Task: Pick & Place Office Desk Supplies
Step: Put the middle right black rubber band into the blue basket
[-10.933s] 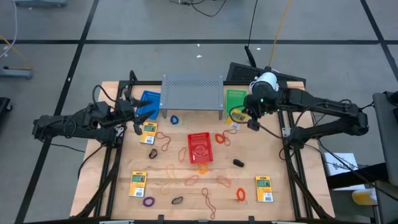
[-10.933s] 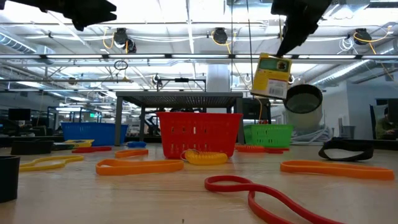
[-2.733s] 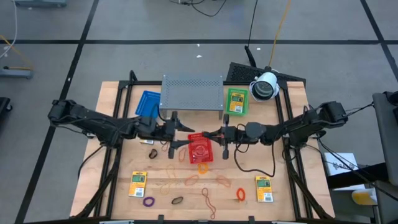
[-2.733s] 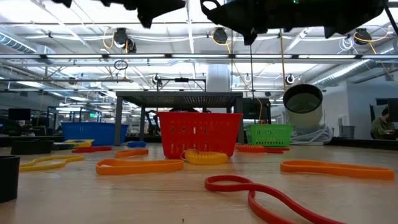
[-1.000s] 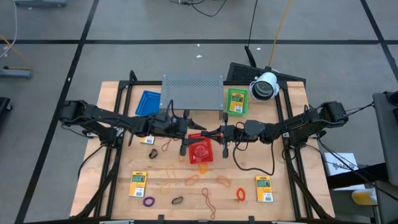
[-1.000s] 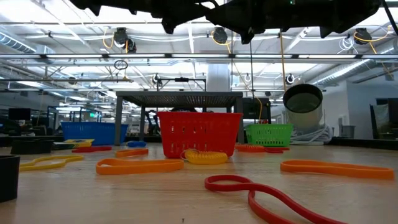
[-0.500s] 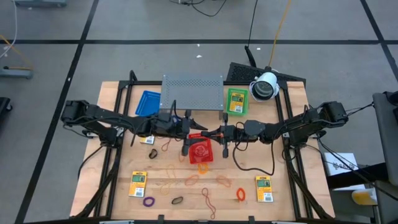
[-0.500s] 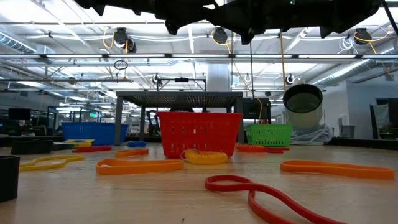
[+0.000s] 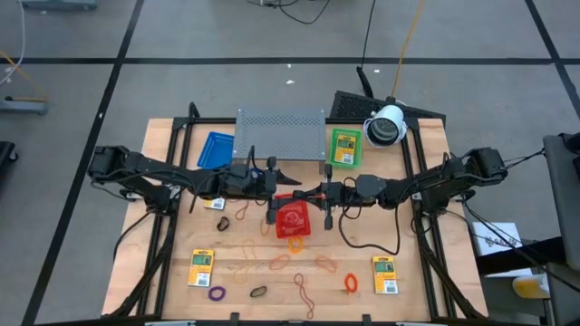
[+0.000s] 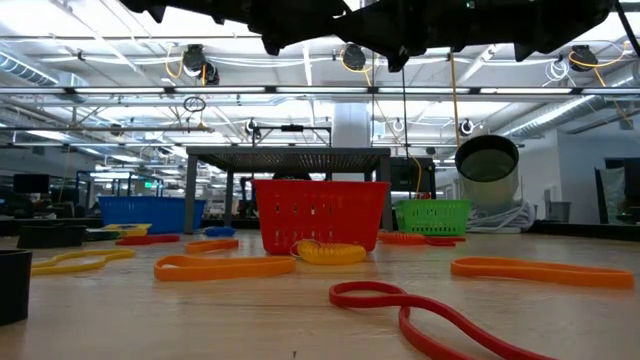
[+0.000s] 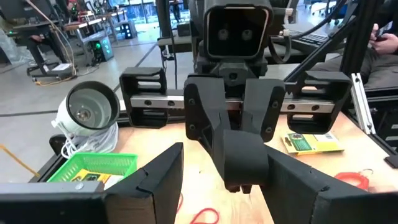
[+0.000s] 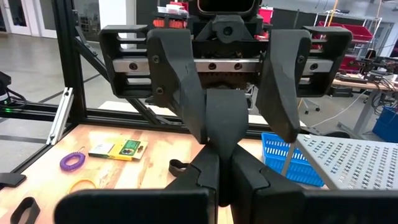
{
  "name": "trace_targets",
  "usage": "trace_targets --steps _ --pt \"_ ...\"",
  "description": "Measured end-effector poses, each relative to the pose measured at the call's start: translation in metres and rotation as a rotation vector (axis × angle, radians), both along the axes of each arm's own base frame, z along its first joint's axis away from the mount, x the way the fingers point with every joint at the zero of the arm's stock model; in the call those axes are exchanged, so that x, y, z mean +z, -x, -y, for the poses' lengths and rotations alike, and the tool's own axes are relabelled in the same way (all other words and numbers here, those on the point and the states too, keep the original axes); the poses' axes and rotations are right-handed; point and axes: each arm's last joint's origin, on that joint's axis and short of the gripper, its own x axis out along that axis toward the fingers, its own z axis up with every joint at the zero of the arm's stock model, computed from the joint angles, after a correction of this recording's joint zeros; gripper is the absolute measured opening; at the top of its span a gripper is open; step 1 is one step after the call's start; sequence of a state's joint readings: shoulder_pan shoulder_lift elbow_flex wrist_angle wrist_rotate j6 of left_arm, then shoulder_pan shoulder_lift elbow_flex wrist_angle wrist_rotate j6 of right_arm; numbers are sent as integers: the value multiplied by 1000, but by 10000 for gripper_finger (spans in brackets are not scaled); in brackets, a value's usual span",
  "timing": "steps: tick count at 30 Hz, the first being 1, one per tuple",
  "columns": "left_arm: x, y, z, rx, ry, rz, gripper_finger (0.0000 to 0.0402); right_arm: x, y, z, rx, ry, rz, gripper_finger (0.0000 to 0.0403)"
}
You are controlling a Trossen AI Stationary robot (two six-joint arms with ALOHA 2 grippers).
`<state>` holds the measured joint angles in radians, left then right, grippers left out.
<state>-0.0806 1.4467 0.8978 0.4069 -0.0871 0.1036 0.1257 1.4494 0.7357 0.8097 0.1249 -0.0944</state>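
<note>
Both grippers meet in the air over the red basket point(image 9: 292, 219). My left gripper point(image 9: 288, 188) is open and points toward the table's right edge. My right gripper point(image 9: 304, 193) is shut and points at it. The right gripper's shut fingers point(image 11: 241, 163) stand between the left gripper's two spread fingers point(image 12: 177, 87). I see nothing held by either. Rubber bands lie flat on the wood: orange point(image 9: 350, 283), purple point(image 9: 216, 293), black point(image 9: 258, 292), tan point(image 9: 272, 264). Yellow-and-green packets lie at the near left point(image 9: 201, 268) and near right point(image 9: 384, 274); another packet point(image 9: 343, 149) lies in the green basket.
The grey perforated rack point(image 9: 281, 136) stands at the far middle, with the blue basket point(image 9: 216, 149) to its left and the green basket point(image 9: 343, 136) to its right. A white round lamp-like device point(image 9: 385, 125) sits at the far right. Bands point(image 10: 225, 266) lie near the front edge.
</note>
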Motion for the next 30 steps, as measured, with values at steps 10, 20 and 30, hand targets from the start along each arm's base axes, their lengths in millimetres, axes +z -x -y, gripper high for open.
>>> trace_targets --steps 10,20,30 --pt "4 1 5 -24 -20 25 200 0 0 0 0 0 0 4" --pt "4 1 5 -27 -29 27 200 0 0 0 0 0 0 4" --pt "3 2 5 -28 -29 20 158 0 0 0 0 3 0 4"
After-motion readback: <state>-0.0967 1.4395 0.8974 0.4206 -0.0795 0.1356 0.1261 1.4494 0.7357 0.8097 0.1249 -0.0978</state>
